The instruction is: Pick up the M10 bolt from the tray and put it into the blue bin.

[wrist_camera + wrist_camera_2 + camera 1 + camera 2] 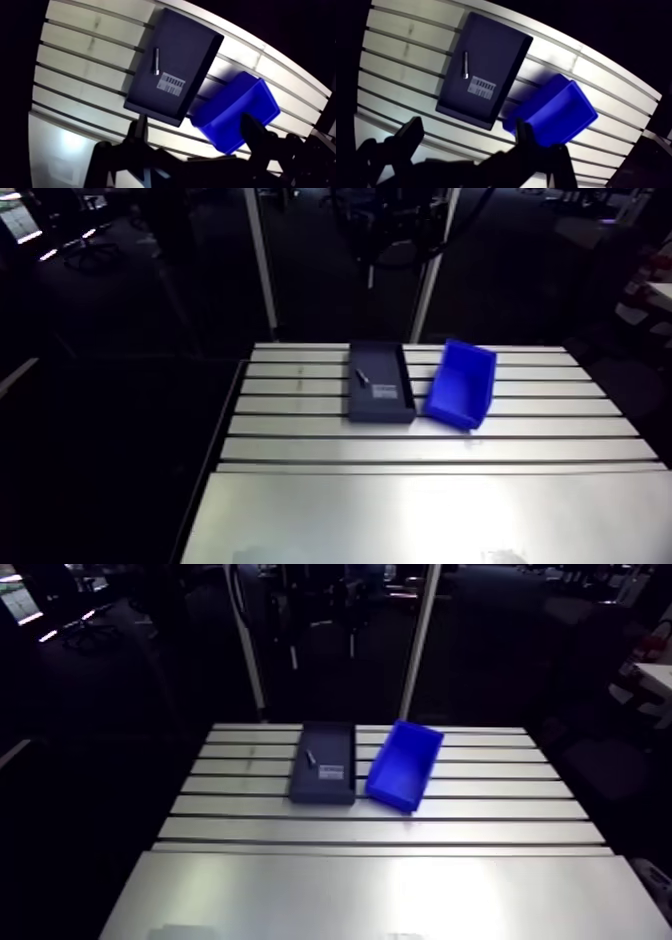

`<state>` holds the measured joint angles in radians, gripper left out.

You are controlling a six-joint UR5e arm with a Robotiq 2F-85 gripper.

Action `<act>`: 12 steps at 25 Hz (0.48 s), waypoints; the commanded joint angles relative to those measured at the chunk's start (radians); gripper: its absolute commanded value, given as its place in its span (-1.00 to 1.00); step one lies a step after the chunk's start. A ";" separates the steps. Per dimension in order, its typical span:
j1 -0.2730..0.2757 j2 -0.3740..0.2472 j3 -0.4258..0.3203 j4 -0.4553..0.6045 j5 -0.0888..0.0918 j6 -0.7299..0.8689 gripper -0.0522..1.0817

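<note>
A small silver M10 bolt [156, 61] lies loose on the floor of a dark rectangular tray [187, 42], close to one long wall. A white barcode label [170, 81] is stuck on the tray floor beside it. The blue bin [235, 112] stands right next to the tray, tilted, and looks empty. In the arm view the bolt [360, 375], tray [386, 356] and bin [460, 383] sit at the table's far middle. My gripper [195, 120] hangs high above the table, open, with nothing between its fingers [137, 132]. Tray and bin lie ahead of it.
The slotted aluminium table [420, 453] runs wide on both sides of the tray and bin. A smooth bright plate [400, 513] forms its near part. Two white posts [262, 263] rise behind the far edge.
</note>
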<state>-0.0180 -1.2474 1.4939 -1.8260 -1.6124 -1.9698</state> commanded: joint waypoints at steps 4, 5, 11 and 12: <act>0.003 0.089 0.036 -0.103 0.004 0.061 -0.89; 0.006 0.095 0.036 -0.105 0.004 0.065 -0.90; 0.003 0.130 0.055 -0.117 0.003 0.093 -0.88; 0.003 0.132 0.059 -0.118 0.003 0.096 -0.88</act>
<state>-0.0148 -1.1379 1.5346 -1.9293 -1.6094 -1.8883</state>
